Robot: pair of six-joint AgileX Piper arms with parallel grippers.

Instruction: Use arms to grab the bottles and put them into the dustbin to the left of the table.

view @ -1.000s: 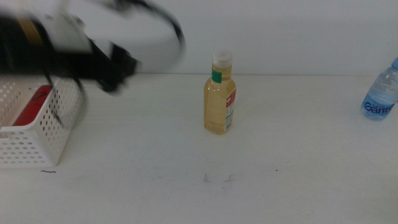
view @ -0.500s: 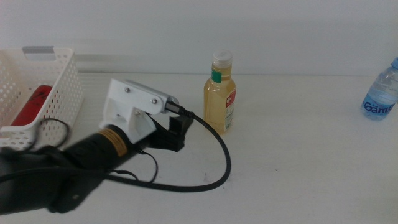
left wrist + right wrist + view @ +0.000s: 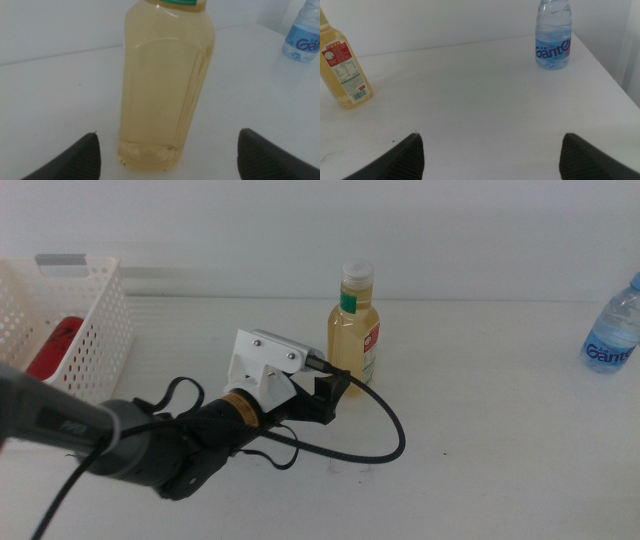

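Left gripper (image 3: 330, 392): jaws apart, just beside yellow-liquid bottle (image 3: 353, 332), not touching.
Right gripper (image 3: 490, 150): jaws apart, out of middle view.
Water bottle (image 3: 613, 328): table's far right.
Red can (image 3: 50, 350): inside dustbin (image 3: 95, 340).

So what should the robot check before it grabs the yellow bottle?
1. Left gripper jaws open: ok, spread wide in the left wrist view.
2. Yellow bottle centred between the jaws: ok.
3. Bottle upright: ok.
4. Jaws far enough around the bottle: not yet.
5. Dustbin has room: ok, only the red can lies inside.
6. Right gripper out of the way: ok, back from the water bottle.
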